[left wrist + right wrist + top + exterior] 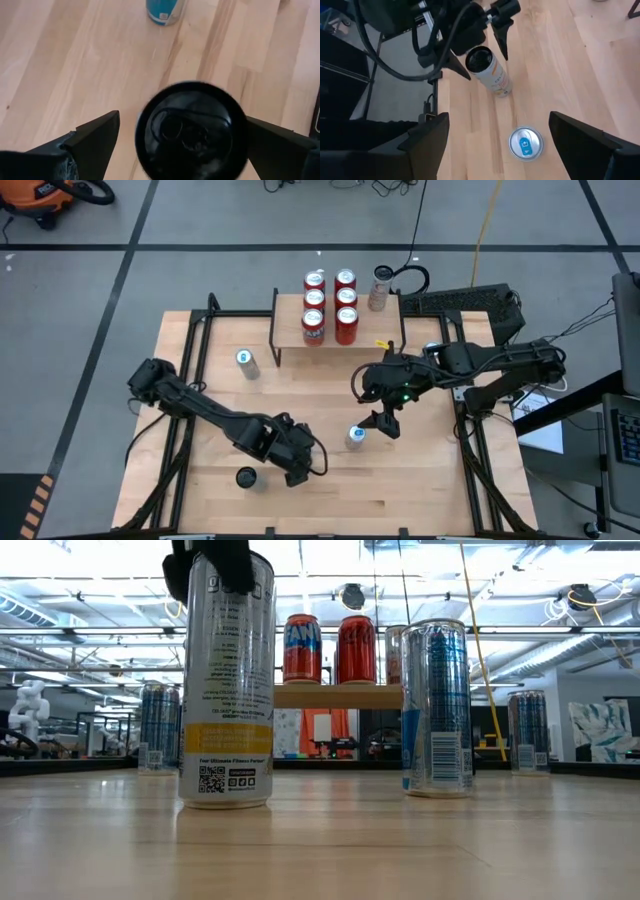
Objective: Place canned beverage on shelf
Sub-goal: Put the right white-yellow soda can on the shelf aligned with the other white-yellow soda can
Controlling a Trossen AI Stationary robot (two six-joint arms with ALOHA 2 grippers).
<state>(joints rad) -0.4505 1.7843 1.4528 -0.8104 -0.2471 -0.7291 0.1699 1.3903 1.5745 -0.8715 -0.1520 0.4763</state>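
Left of centre in the low view, a white can (225, 690) bearing a QR code and yellow band stands on the table (330, 850) between the left gripper's (180, 132) spread jaws, the shelf (338, 696) behind it holds red cans (302, 648), and the right gripper (495, 137) hovers with spread jaws above a blue-tabbed can (525, 143).

Robotics laboratory: a wooden table (420, 480) on a grey taped floor (200, 220), cables trailing, with ceiling strip lights (100, 585) and open workspace beyond.
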